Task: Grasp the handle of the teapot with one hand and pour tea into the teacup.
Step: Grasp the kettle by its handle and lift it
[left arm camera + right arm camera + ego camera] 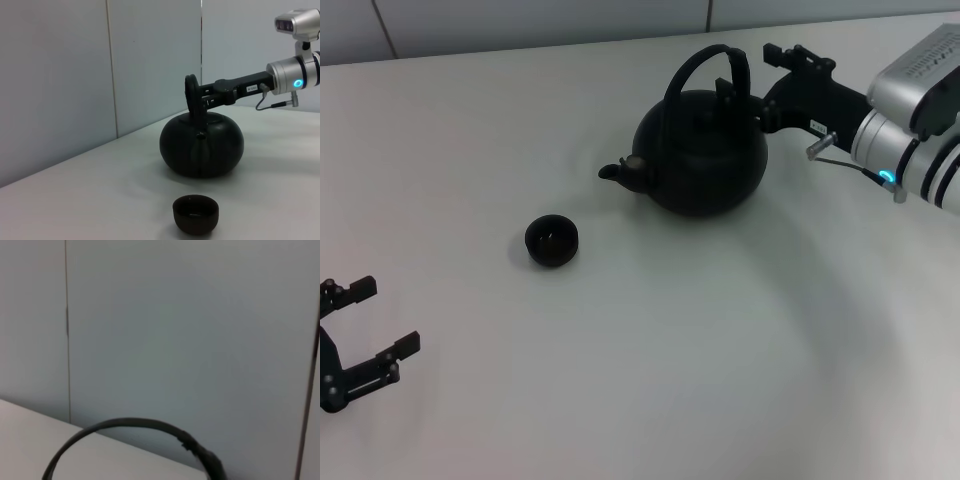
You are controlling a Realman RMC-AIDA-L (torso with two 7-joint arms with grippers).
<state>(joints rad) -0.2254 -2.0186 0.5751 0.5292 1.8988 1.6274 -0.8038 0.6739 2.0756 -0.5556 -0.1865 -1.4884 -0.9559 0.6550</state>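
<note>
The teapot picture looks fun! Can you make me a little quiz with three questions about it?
1. True or false: the teapot stands on the table.
2. Which end effector is at the handle? A) left end effector B) right end effector
3. Fill in: the spout points toward the robot's ____ side, and the teacup sits on that side, apart from the pot.

Key: 1 true. 2 B; the left one waits open over the table's left side. 3 left.

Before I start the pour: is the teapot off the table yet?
No. In the left wrist view the teapot sits flat on the table, behind the teacup, with the right gripper at its handle.
</note>
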